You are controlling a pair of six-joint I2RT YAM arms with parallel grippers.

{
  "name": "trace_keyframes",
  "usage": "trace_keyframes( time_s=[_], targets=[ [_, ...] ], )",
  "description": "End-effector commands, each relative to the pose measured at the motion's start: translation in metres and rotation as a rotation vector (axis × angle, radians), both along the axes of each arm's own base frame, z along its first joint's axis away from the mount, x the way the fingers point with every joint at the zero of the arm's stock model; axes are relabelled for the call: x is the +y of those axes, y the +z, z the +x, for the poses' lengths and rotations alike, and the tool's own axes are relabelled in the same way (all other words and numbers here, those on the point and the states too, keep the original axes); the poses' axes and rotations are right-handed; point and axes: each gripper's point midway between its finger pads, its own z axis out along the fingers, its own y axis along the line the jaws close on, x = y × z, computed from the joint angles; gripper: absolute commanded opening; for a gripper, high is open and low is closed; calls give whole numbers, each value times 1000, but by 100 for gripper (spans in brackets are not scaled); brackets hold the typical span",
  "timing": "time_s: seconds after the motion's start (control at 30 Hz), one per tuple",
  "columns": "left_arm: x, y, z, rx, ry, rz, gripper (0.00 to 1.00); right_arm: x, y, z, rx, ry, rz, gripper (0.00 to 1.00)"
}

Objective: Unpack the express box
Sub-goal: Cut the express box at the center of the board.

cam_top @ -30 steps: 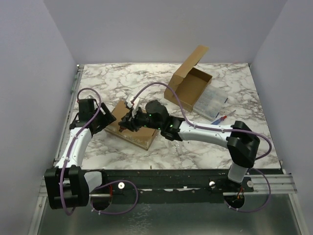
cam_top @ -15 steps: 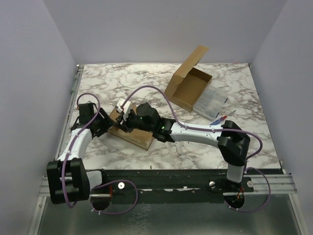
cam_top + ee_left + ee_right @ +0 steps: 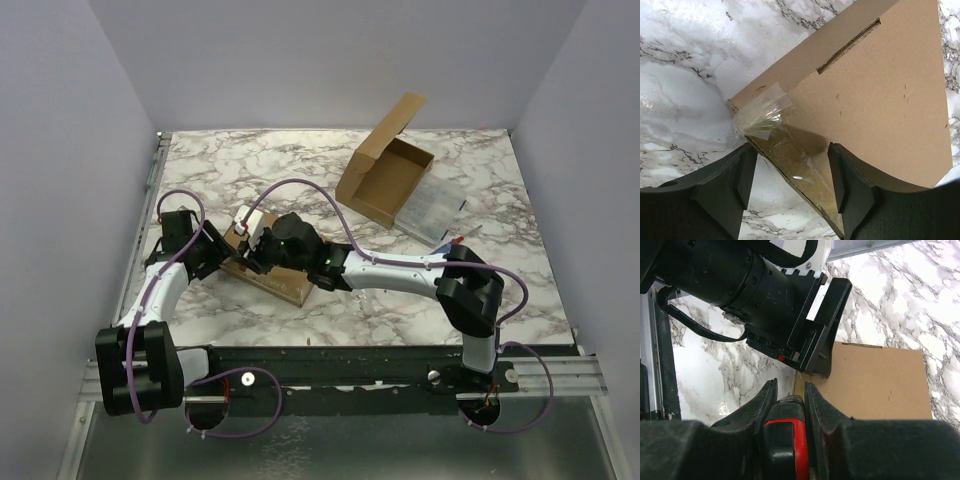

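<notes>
**A:** Where does the express box sit?

**B:** On the marble table (image 3: 250, 170), left of the middle and toward the near edge. It is a flat, closed cardboard box (image 3: 287, 284). A second carton (image 3: 390, 175), already open, stands well apart at the back right, beside a clear plastic pack (image 3: 432, 208).

**A:** And the two grippers?

**B:** Both crowd the closed box's left corner. The left gripper (image 3: 790, 160) has its jaws parted astride that corner. Marble shows between one finger and the cardboard edge, so it clamps nothing. The right gripper (image 3: 789, 385) is clenched on a red-and-black tool (image 3: 784, 435), probably a cutter, whose front end sits close to the left gripper's black housing.

**A:** So the step in hand is slitting the clear tape (image 3: 765, 117)?

**B:** That is the fair reading. To do it well, the left arm should pin the box so it cannot slide, with its fingers out of the tool's path. The right arm should set the tip on the taped edge and keep it shallow to spare whatever is inside. It should then draw along the seam, away from the other gripper, since the two stand very near each other.

**A:** What can't be made out?

**B:** The tool's working end is hidden between the fingers, so no blade shows. From above, the left gripper covers the corner. Whether the left gripper's far finger touches the cardboard cannot be told.
</notes>
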Motion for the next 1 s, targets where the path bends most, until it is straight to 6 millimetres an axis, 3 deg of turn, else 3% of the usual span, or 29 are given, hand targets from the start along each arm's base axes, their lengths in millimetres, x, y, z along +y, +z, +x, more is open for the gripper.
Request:
trace_keyframes(
  time_s=[0.0, 0.33, 0.8, 0.97],
  targets=[
    [1, -3, 1, -3, 7, -4, 65, 9, 12, -2, -13, 7, 25, 0],
    [2, -5, 1, 4, 10, -1, 65, 11, 14, -7, -11, 16, 28, 0],
    [3, -7, 1, 11, 14, 4, 65, 8, -9, -2, -38, -26, -44, 0],
    [12, -9, 2, 19, 45, 46, 65, 0, -10, -5, -79, -88, -112, 0]
  ],
)
